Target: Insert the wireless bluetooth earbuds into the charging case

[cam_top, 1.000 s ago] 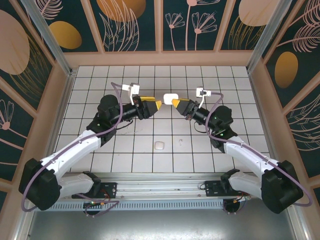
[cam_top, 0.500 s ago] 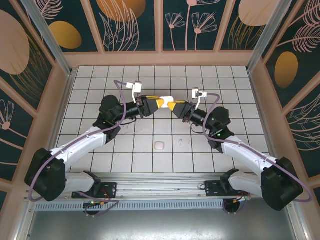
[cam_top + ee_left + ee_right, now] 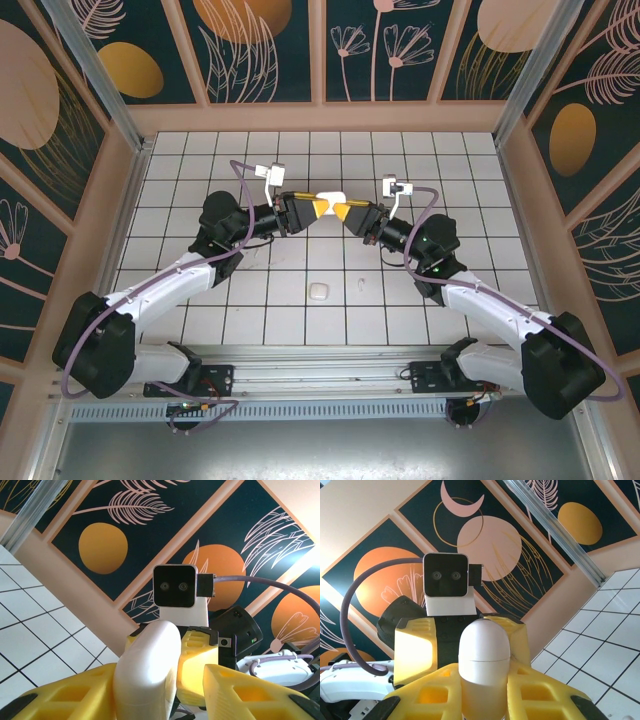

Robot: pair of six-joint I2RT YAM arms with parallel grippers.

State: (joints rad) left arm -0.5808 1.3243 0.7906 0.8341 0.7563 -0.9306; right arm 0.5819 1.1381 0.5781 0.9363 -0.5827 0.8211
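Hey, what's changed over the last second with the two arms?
The left arm's yellow fingers began closing around the white rounded plastic case held aloft by the right arm's fingers. That case drifted slightly left. The second white case on the tiles stayed put.

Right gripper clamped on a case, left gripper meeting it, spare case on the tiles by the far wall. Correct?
No. The top view shows the spare case on the near side, between the arms. The rest stands: the right gripper is clamped on a case, with the left gripper meeting it.
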